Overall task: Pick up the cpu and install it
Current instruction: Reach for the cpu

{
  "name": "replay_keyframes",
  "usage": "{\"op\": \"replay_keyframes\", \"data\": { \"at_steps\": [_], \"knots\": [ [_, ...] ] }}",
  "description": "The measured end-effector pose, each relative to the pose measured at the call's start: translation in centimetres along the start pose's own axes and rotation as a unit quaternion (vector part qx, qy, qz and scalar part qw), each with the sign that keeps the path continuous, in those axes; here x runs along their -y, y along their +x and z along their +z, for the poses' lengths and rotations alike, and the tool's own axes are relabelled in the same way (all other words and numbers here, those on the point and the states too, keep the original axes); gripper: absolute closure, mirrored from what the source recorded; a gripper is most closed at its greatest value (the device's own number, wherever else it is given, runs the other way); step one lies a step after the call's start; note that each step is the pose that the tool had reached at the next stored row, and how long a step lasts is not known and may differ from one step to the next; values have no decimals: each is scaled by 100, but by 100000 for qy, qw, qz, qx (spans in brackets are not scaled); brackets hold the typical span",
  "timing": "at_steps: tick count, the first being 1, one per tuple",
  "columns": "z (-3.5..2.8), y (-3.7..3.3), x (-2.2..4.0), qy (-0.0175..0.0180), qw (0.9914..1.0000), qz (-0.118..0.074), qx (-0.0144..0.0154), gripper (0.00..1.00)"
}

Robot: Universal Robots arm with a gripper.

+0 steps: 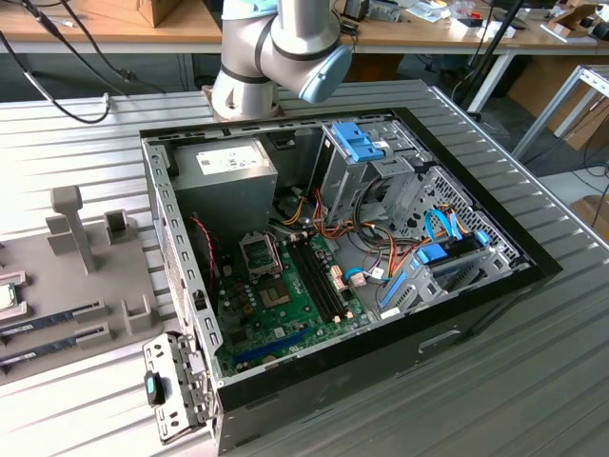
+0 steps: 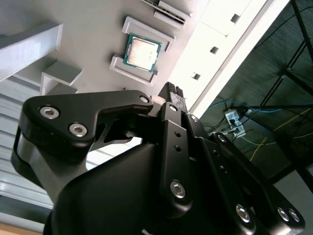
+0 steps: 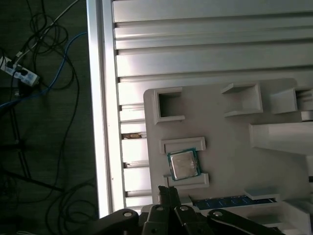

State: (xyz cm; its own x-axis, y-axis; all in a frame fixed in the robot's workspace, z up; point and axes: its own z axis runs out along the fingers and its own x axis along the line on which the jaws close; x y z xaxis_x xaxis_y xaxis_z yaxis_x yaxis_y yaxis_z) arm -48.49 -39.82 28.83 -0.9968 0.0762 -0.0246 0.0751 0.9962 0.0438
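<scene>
Now: end effector (image 3: 168, 190) poised over the cpu (image 3: 184, 164)
Closed on nothing, it hangs near the cpu, which lies between two brackets on the grey fixture tray (image 3: 230, 161), at the exterior view's left.

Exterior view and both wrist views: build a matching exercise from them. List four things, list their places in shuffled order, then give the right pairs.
Things
1. cpu
2. power supply box
3. motherboard
4. power strip

Places
A. on the dark floor among cables
B. flat on the bottom of the open computer case
C. between two raised ledges on the grey tray
D. in the case's corner by the arm's base

Pairs: 1-C, 2-D, 3-B, 4-A
</scene>
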Motion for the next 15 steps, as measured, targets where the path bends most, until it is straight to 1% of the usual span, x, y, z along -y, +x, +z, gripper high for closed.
{"op": "replay_keyframes", "data": {
  "at_steps": [3, 15],
  "knots": [
    [18, -70, -5, 3, 100000, -1, 0, 89],
    [61, -228, -15, 7, 100000, 0, -5, 89]
  ]
}}
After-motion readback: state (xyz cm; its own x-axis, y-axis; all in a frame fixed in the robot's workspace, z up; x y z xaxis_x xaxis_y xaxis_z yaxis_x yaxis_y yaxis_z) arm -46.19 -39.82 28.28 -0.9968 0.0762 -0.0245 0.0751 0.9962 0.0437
